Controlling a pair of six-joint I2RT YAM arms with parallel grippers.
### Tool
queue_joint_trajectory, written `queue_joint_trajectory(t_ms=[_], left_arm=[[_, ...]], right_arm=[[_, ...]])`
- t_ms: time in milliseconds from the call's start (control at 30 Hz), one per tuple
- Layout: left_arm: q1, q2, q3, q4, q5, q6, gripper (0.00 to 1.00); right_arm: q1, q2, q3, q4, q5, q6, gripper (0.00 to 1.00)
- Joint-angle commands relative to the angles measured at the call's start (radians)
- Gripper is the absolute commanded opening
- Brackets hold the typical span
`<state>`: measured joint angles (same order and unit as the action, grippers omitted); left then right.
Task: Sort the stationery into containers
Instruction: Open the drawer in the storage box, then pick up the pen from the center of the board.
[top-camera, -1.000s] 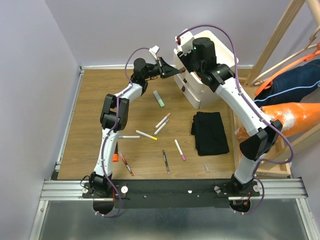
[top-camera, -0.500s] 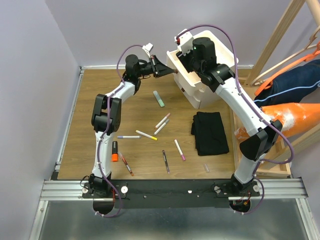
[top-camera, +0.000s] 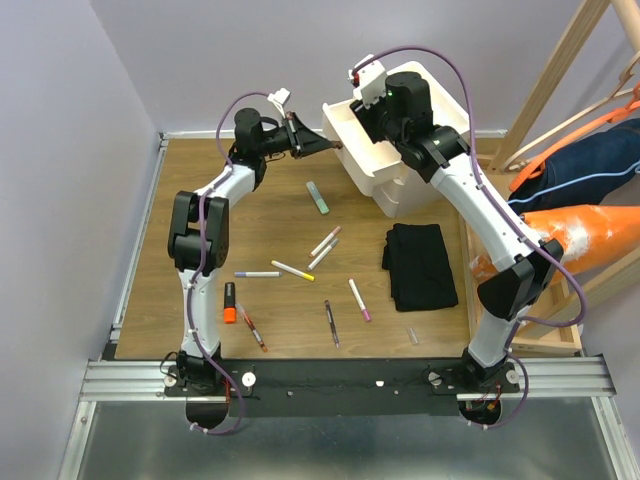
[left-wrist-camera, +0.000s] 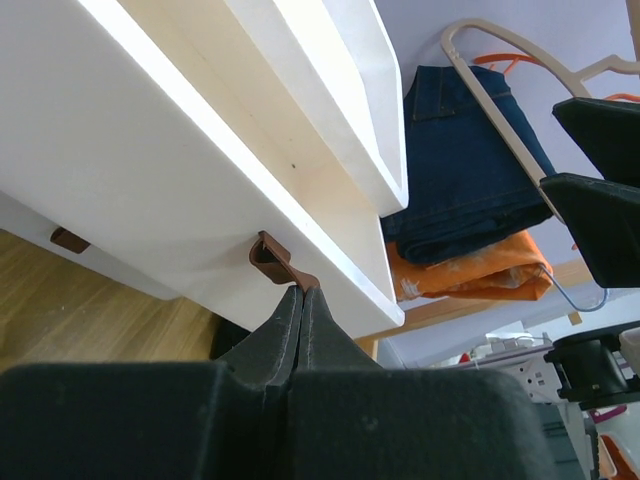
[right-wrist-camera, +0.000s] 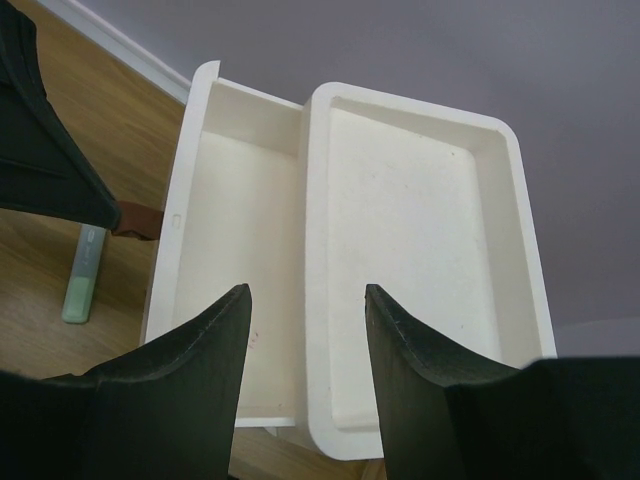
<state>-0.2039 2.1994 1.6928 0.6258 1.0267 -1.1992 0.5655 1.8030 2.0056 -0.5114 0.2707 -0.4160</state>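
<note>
Two grippers are seen at the white cabinet (top-camera: 447, 95) at the back of the table (top-camera: 180, 200), right of centre. The left gripper (top-camera: 335, 145) is closed: in its wrist view the two dark fingers are pressed together, and their tips (left-wrist-camera: 300, 290) are clamped on the lower edge of the small brown handle (left-wrist-camera: 280, 262) on the top drawer (top-camera: 355, 165). That drawer stands out from the cabinet towards the left arm, and its pale inside is shown from above in the right wrist view (right-wrist-camera: 190, 150).

The right gripper (top-camera: 380, 110) is held above the cabinet with its jaws well apart and nothing between them. The drawer and the recessed cabinet top (right-wrist-camera: 420, 250) are seen below its fingers (right-wrist-camera: 305, 295).

All the stationery lies on the wooden table, outside the drawers. A pale-green highlighter (top-camera: 318, 198) lies just in front of the drawer and is also caught at the left edge of the right wrist view (right-wrist-camera: 80, 275). Nearer the middle, two pens (top-camera: 324, 246) lie side by side, with a yellow-tipped pen (top-camera: 292, 270) and a white pen (top-camera: 257, 274) to their left. An orange highlighter (top-camera: 230, 303) and a red pen (top-camera: 252, 327) lie by the left arm. A dark pen (top-camera: 331, 323) and a pink-capped pen (top-camera: 359, 299) lie near the front edge. A folded black cloth (top-camera: 420, 265) is spread in front of the cabinet
</note>
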Motion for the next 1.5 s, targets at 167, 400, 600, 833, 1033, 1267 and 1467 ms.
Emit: queue_joint_trajectory(t_ms=[167,400,600,833,1033,1267,1467], left_arm=[[0.023,-0.119,-0.050,-0.001,0.039,0.018,0.23],[0.034,-0.257,-0.172,-0.122,0.076,0.090,0.54],[0.090,-0.473,-0.344,-0.694,-0.067,0.457,0.99],[0.116,-0.671,-0.343,-1.241,-0.502,1.156,0.99],[0.141,-0.753,-0.447,-1.356,-0.548,1.462,0.99],[0.194,-0.717,-0.458,-1.482,-0.528,1.727,0.96],[0.422,-0.816,-0.493,-1.300,-0.572,1.381,0.99]], right_arm=[[-0.006,0.010,0.016,0.010,-0.022,0.011,0.59],[-0.003,-0.056,-0.082,-0.045,-0.114,0.057,0.67],[-0.004,-0.152,-0.221,-0.130,-0.320,0.033,0.72],[-0.001,-0.271,-0.398,-0.243,-0.569,-0.062,0.73],[0.072,-0.261,-0.461,-0.391,-0.654,-0.291,0.70],[0.161,-0.153,-0.410,-0.238,-0.607,-0.171,0.69],[0.283,0.080,-0.280,-0.139,-0.541,0.081,0.62]])
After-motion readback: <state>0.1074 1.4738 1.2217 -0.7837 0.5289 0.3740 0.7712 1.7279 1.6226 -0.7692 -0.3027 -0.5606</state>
